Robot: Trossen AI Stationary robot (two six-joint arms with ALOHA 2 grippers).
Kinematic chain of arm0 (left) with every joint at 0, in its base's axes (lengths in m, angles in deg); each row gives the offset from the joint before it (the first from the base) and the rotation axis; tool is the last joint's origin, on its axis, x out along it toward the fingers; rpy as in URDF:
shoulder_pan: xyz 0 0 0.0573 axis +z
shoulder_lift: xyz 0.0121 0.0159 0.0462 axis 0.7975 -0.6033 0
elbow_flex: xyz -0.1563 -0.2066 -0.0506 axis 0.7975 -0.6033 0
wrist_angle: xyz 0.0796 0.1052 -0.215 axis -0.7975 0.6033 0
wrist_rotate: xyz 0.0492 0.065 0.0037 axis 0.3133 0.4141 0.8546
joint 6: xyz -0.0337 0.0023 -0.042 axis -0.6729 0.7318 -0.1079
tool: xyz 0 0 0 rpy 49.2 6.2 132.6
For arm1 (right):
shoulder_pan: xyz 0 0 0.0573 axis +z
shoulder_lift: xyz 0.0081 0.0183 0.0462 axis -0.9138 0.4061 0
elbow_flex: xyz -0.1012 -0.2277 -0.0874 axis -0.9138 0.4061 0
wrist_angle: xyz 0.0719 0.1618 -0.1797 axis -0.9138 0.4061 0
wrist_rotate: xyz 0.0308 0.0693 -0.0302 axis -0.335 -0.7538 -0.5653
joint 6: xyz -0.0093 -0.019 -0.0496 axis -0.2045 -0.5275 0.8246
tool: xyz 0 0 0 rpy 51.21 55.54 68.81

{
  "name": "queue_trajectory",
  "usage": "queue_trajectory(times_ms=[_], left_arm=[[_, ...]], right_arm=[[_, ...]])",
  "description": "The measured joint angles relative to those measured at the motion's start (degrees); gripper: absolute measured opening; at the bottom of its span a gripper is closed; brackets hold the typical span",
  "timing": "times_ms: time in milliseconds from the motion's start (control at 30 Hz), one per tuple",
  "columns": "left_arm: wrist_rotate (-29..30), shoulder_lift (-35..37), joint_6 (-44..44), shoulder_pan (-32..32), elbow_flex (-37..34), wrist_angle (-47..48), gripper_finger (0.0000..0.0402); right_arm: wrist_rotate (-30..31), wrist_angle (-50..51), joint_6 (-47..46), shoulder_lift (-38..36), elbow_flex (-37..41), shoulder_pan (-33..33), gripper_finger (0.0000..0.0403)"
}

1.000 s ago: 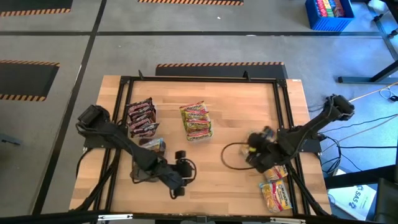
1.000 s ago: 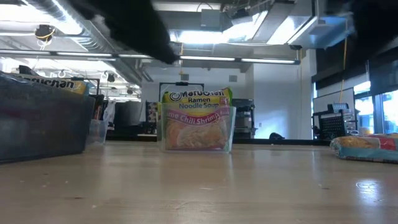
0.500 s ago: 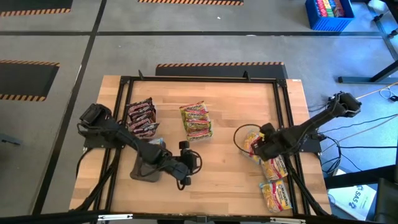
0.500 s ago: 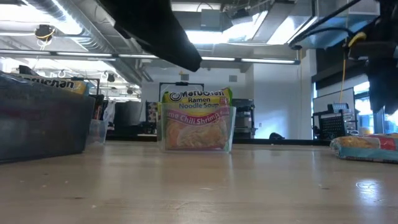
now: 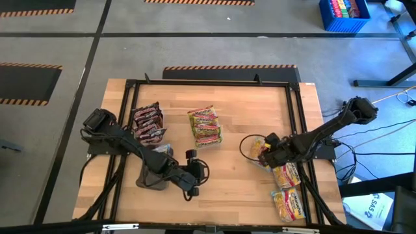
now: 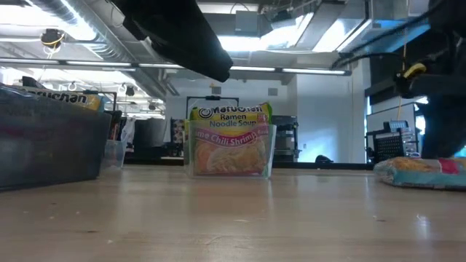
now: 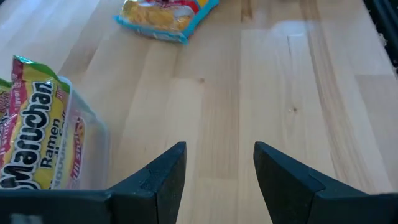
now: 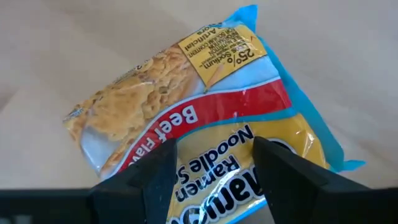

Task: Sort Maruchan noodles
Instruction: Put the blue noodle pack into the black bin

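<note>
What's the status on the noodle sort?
Right gripper open, over beef packet. Left gripper open, empty, mid-table. Nothing in the way.

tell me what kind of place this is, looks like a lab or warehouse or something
Probably a robotics lab in an industrial-style space: hazard-striped floor tape around a framed wooden table, exposed ceiling ducts, and a blue bin of stock nearby.

my left arm point(image 5: 123, 146): dark jointed links, black cable loop near wrist | my right arm point(image 5: 325, 133): same dark links, looped black cable, yellow patch at wrist | my fingers point(image 7: 163, 177): matte black, angular, wedge-shaped
</note>
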Motion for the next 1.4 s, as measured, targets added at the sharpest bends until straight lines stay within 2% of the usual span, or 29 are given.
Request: queue_trajectory(times_ms=[233, 533, 800, 1033, 1200, 1400], left_arm=[[0.04, 0.00, -1.25, -1.68, 0.00, 0.07, 0.0183], [0.44, -1.58, -1.40, -3.48, 0.00, -1.88, 0.0183], [-0.02, -5.38, -1.13, -2.70, 0.00, -4.31, 0.0183], [-0.51, -5.97, -1.08, -2.24, 0.00, -5.22, 0.0183], [-0.59, -5.97, -1.08, -2.24, 0.00, -5.92, 0.0183], [0.24, -5.97, -1.03, -2.24, 0.00, -7.76, 0.0182]], right_arm=[[1.20, -12.35, 19.67, 2.06, 0.06, -0.02, 0.0209], [1.23, -33.56, 35.48, 14.87, -1.47, -0.02, 0.0209], [-2.69, -41.54, 48.36, 25.09, -9.37, 0.04, 0.0209], [-8.00, -38.03, 53.33, 28.45, -18.25, 1.05, 0.0209], [-5.76, -30.61, 54.13, 23.94, -22.42, 4.13, 0.0209], [-0.46, -23.56, 48.82, 15.41, -19.89, 7.45, 0.0209]])
